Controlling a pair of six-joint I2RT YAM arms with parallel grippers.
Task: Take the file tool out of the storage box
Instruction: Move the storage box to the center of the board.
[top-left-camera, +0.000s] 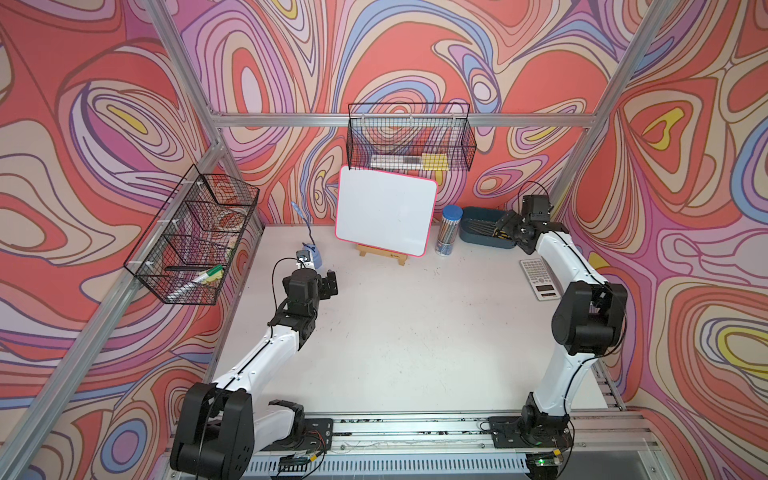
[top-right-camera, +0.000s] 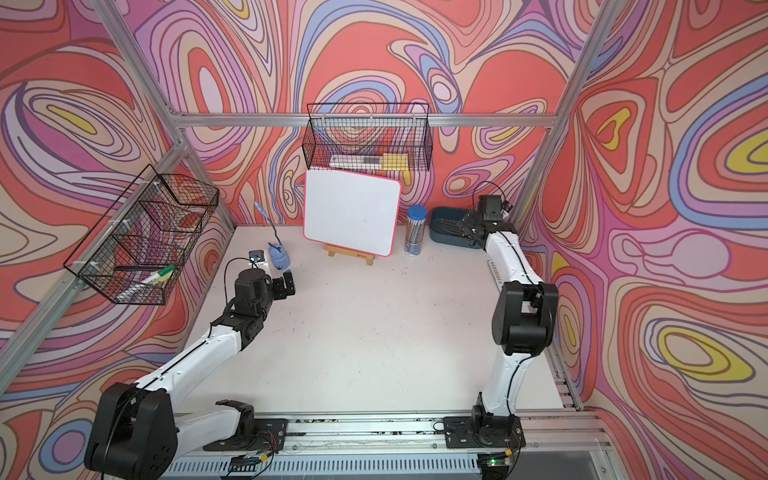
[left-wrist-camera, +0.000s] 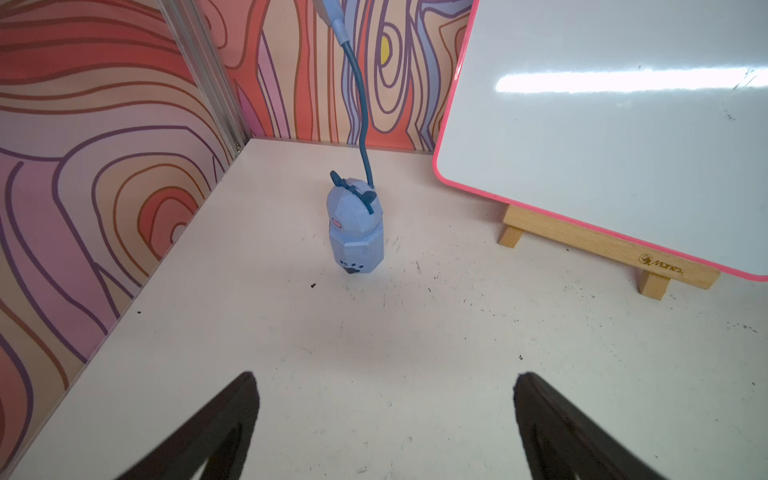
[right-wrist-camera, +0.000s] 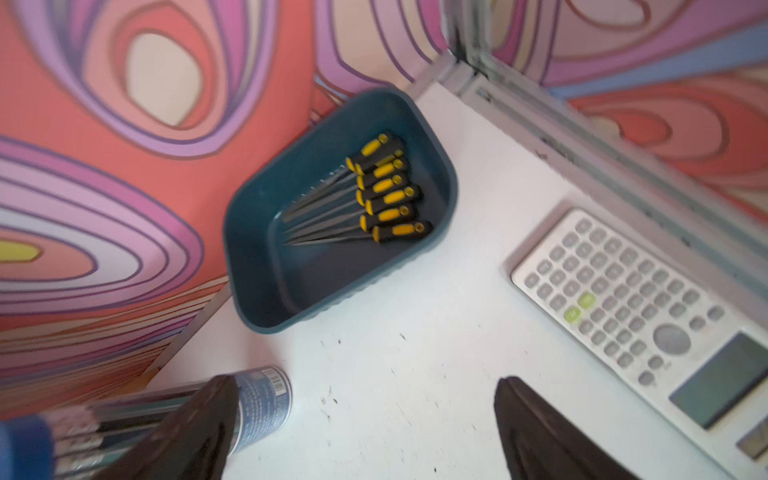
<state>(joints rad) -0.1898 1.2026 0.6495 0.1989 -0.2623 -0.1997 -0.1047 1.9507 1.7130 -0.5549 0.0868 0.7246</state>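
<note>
Lying side by side inside the one dark teal-blue rounded plastic storage box, at the white table's far right corner, seven black-and-yellow-handled metal file tools are showing, blur permitting. Both claws are gaping wide, gripping nothing: the right gripper is hovering near the box, the left gripper over the table.

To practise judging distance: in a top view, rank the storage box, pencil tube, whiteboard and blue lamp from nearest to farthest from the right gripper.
1. Storage box, back right, by the right gripper.
2. Pencil tube, beside the box.
3. Whiteboard, back centre.
4. Blue lamp, left side.
</note>
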